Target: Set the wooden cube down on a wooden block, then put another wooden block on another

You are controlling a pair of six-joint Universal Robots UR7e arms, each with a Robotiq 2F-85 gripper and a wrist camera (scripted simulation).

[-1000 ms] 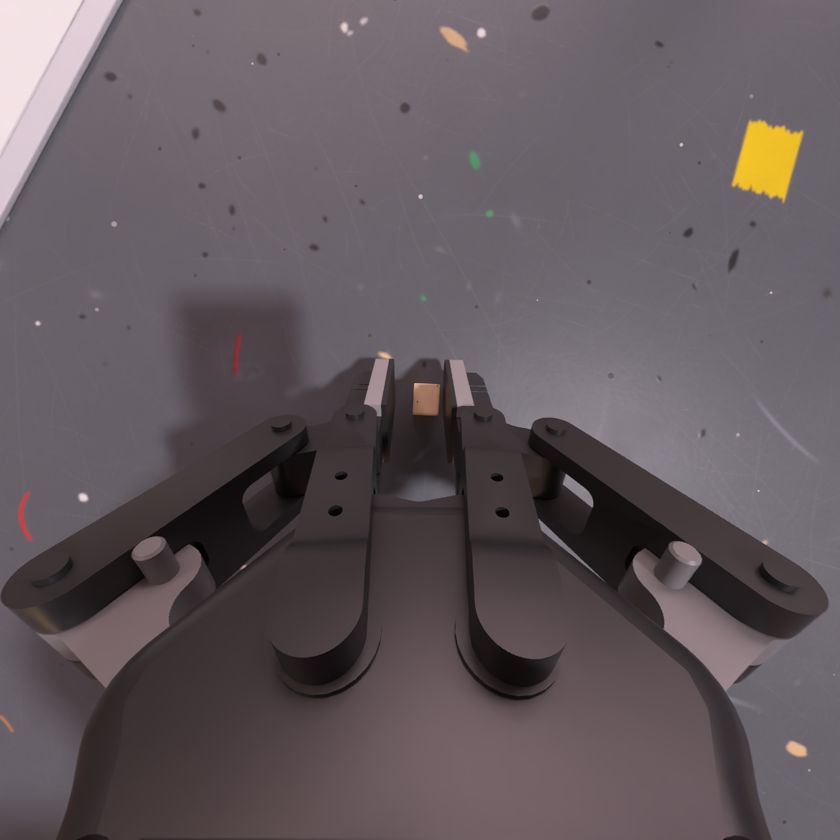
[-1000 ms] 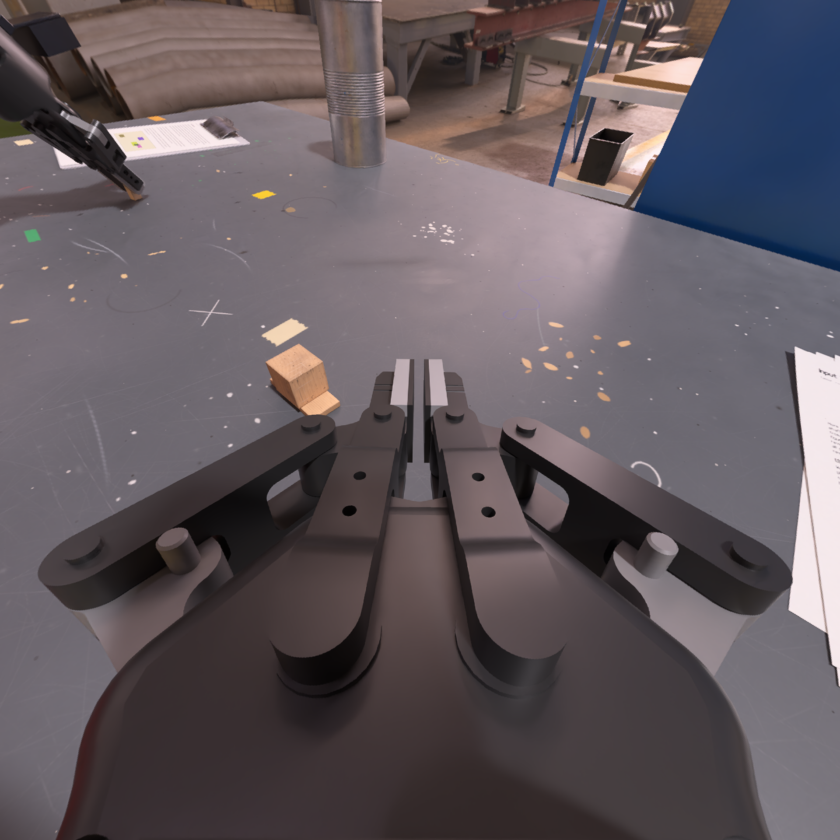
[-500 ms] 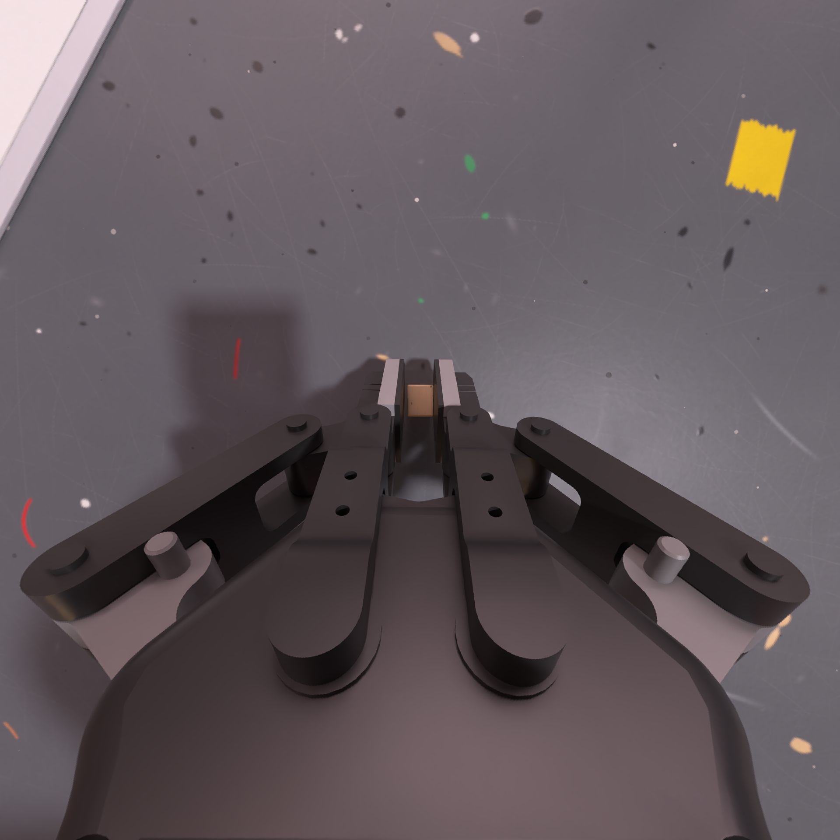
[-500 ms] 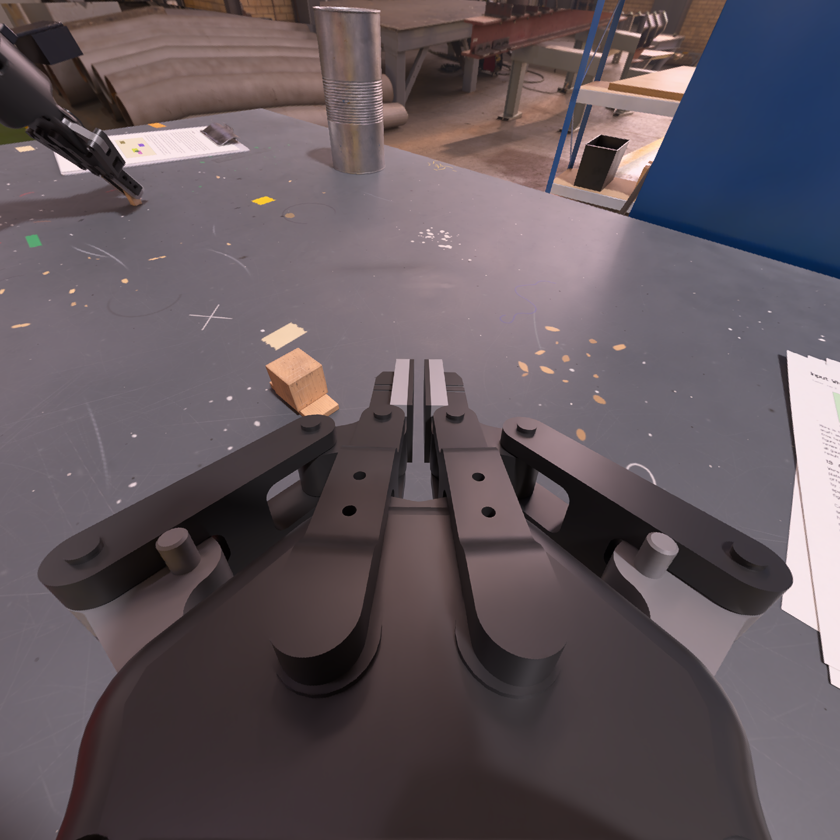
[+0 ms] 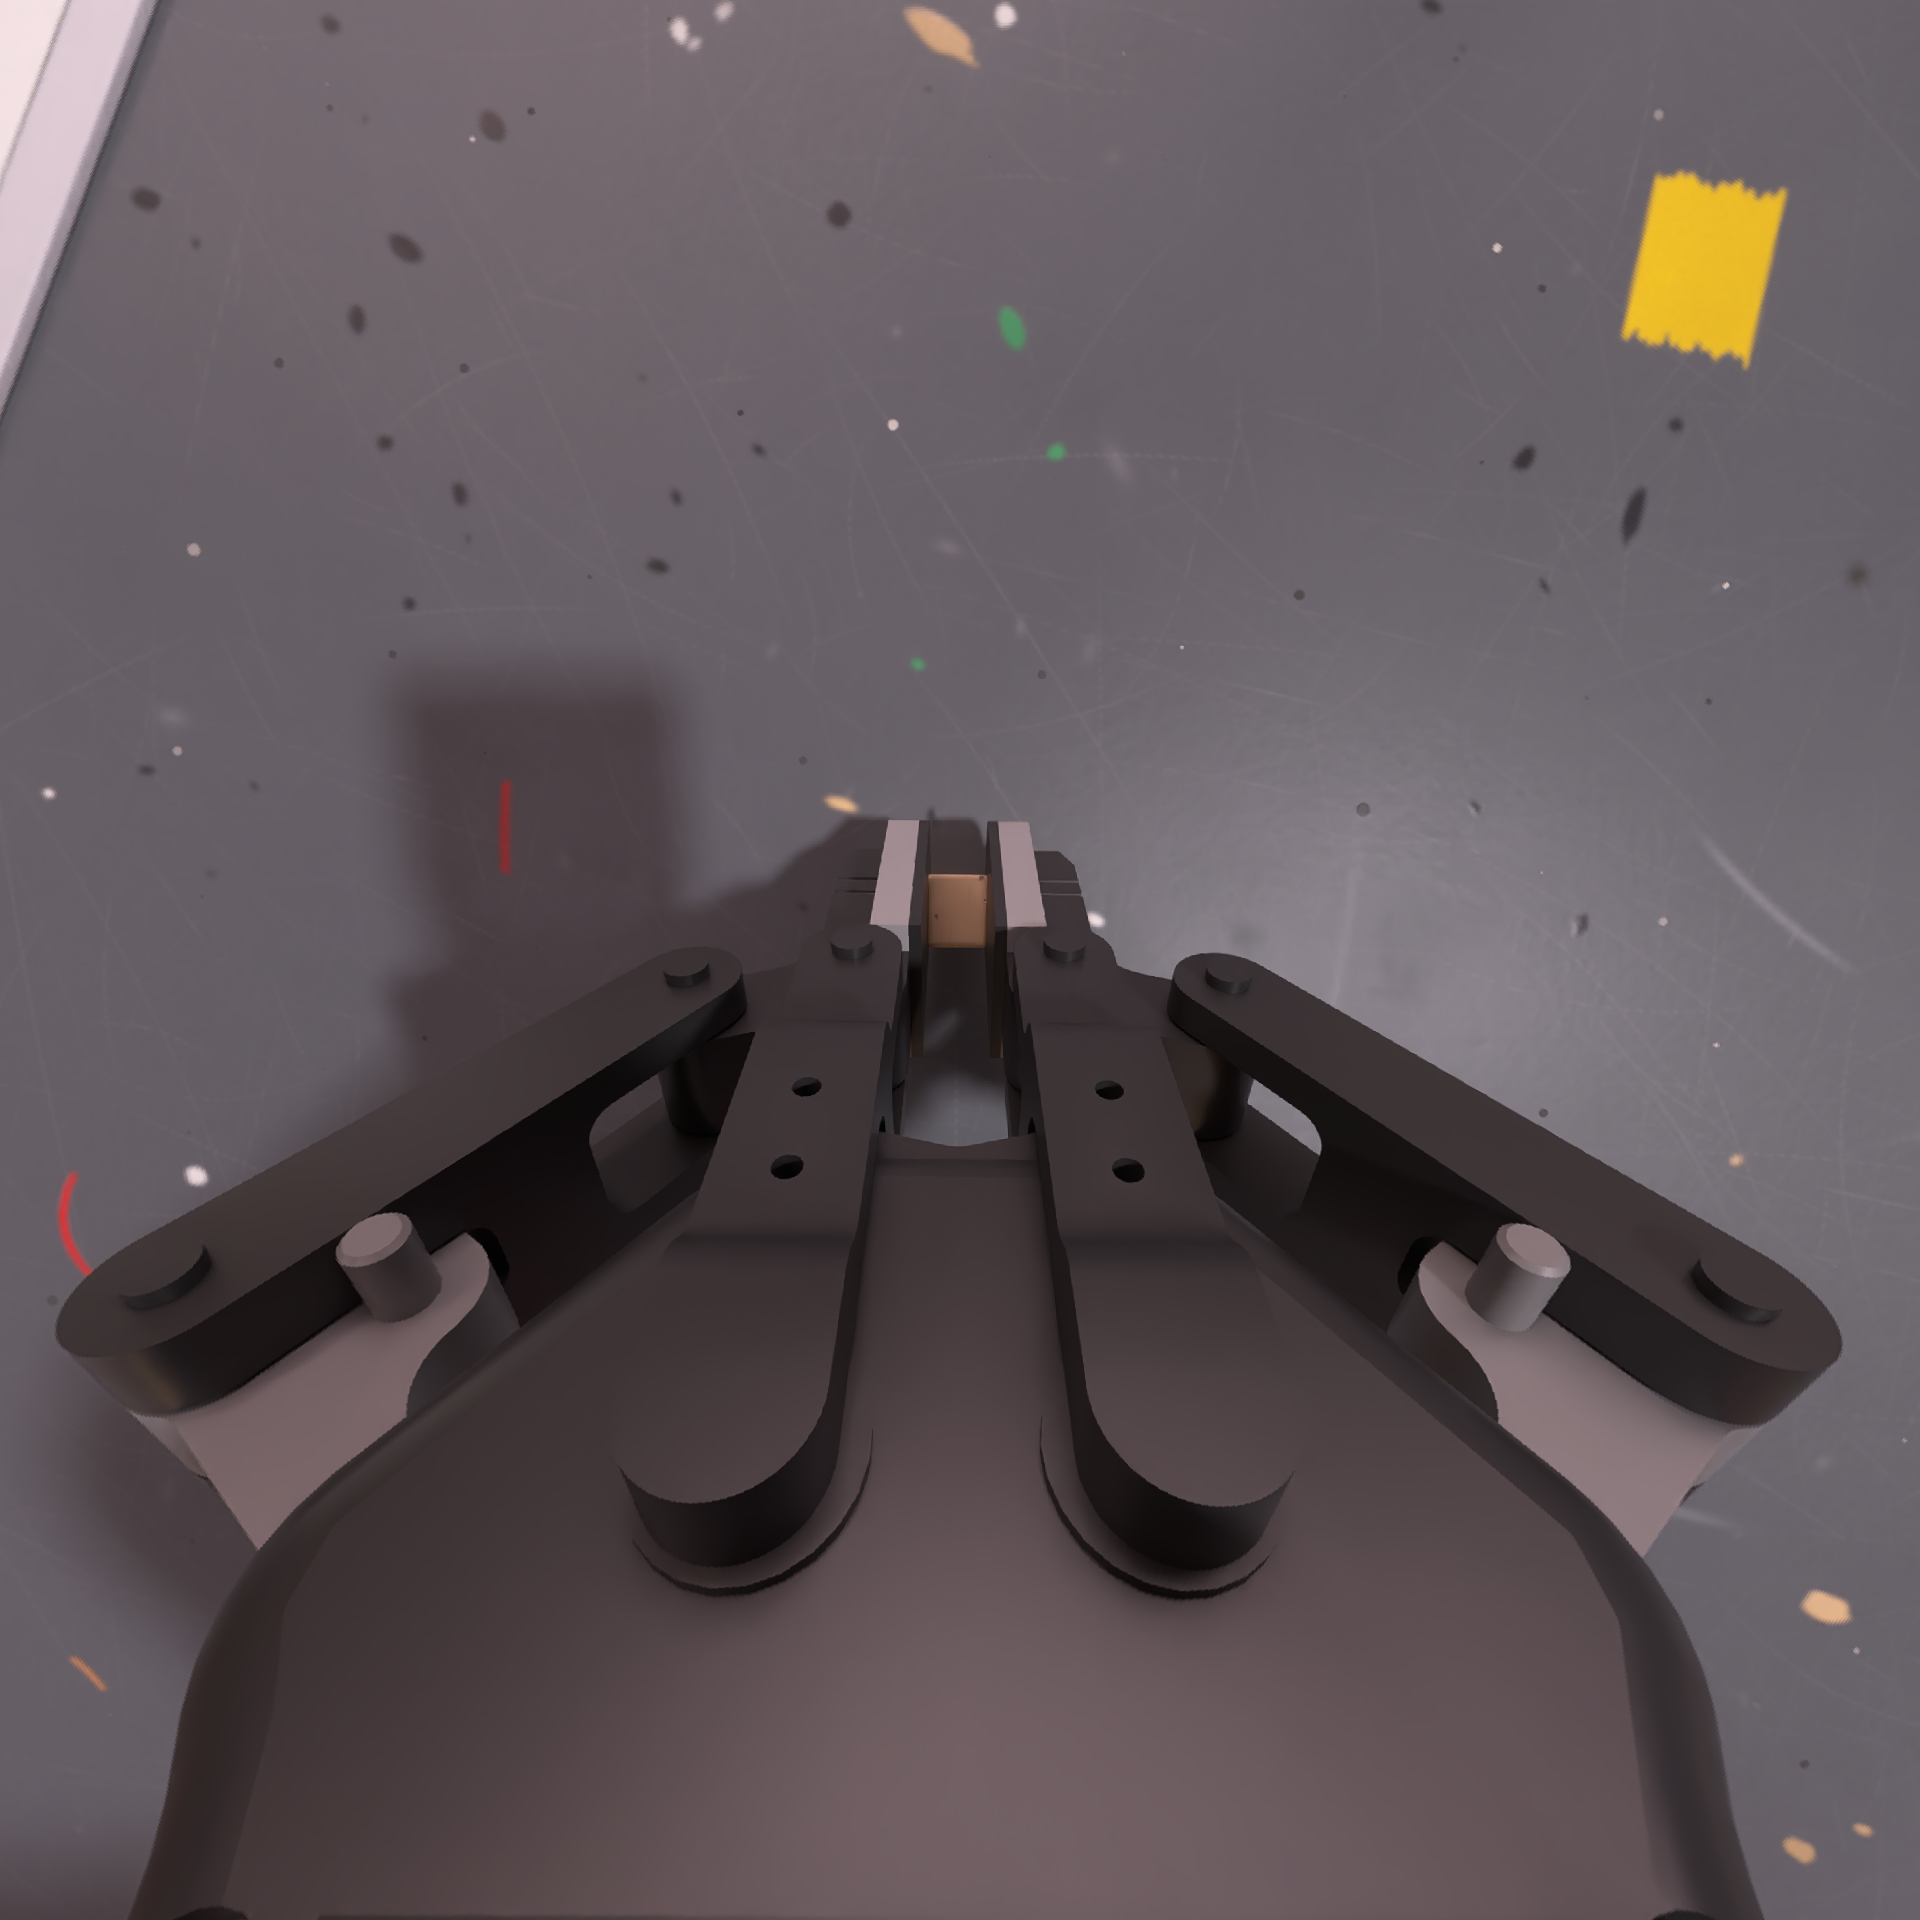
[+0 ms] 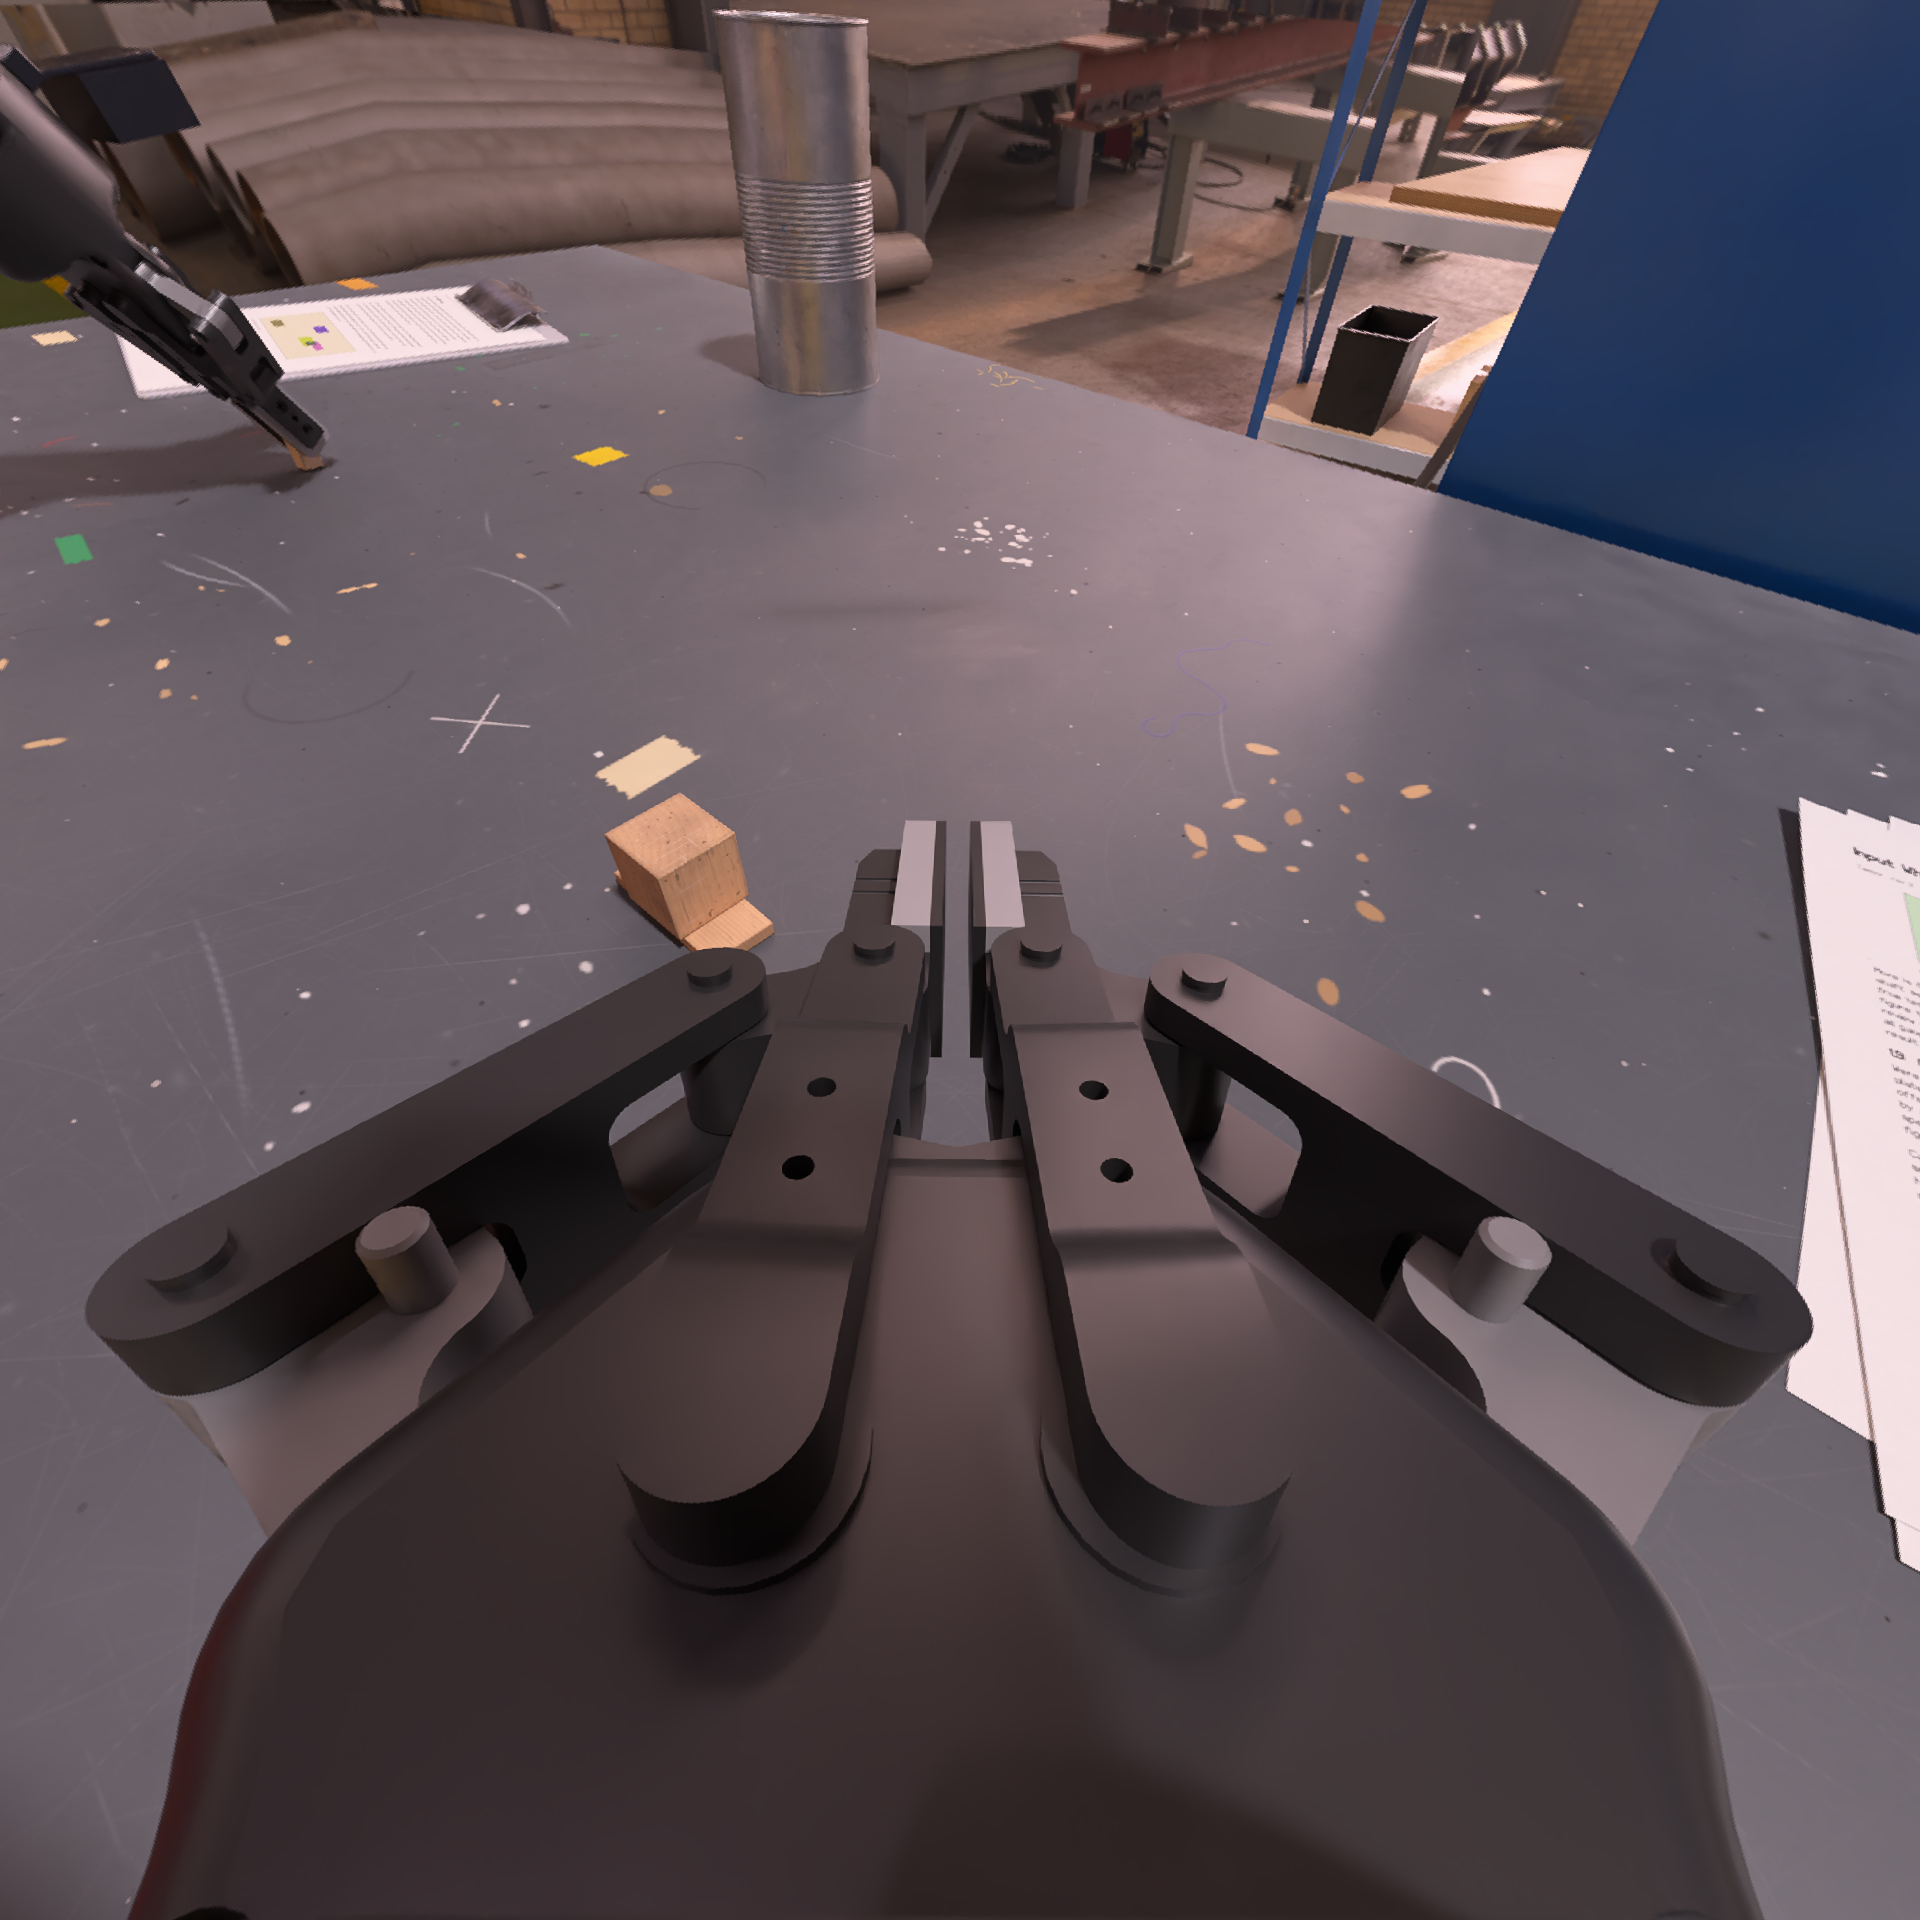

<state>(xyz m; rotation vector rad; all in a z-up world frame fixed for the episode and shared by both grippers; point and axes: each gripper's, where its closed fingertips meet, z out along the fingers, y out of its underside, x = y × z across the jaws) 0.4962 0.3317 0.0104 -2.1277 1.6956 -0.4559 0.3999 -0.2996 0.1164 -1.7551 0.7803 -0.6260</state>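
Gripping a small pale wooden block (image 5: 957, 909) between its pads, the left gripper (image 5: 957, 883) points steeply down at the grey speckled table (image 5: 1247, 623). Yellow tape (image 5: 1704, 283) lies well ahead, to the jaws' right. The right gripper (image 6: 958, 873) hovers with jaws nearly together, holding nothing. Just left of its fingertips, a light wooden cube (image 6: 677, 857) rests on a thin wooden block (image 6: 732, 925). Farther ahead stands a metal can (image 6: 805, 208); papers (image 6: 1870, 1091) lie far right.

Three wooden pieces: one cube (image 6: 681, 858), two blocks (image 6: 729, 927) (image 5: 957, 910).
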